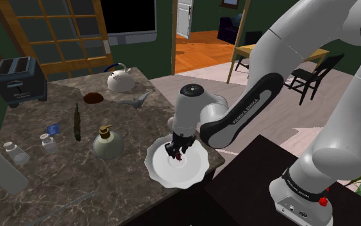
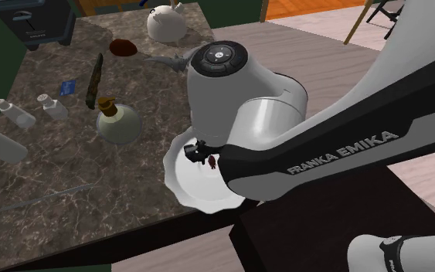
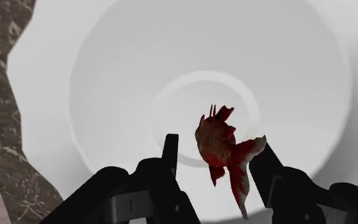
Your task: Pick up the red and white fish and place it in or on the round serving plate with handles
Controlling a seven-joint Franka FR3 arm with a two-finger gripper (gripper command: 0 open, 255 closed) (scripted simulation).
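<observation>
Hovering over the white plate [image 3: 107,76], the pincer [image 1: 177,151] stands apart, red-and-white fish [image 3: 217,141] unclasped between its fingers.

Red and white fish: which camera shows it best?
The wrist view: the red and white fish shows up close, fins and tail, between the fingers of the black gripper, over the round white plate. The shoulder view and the second exterior view show a tiny dark red speck by the gripper.
</observation>
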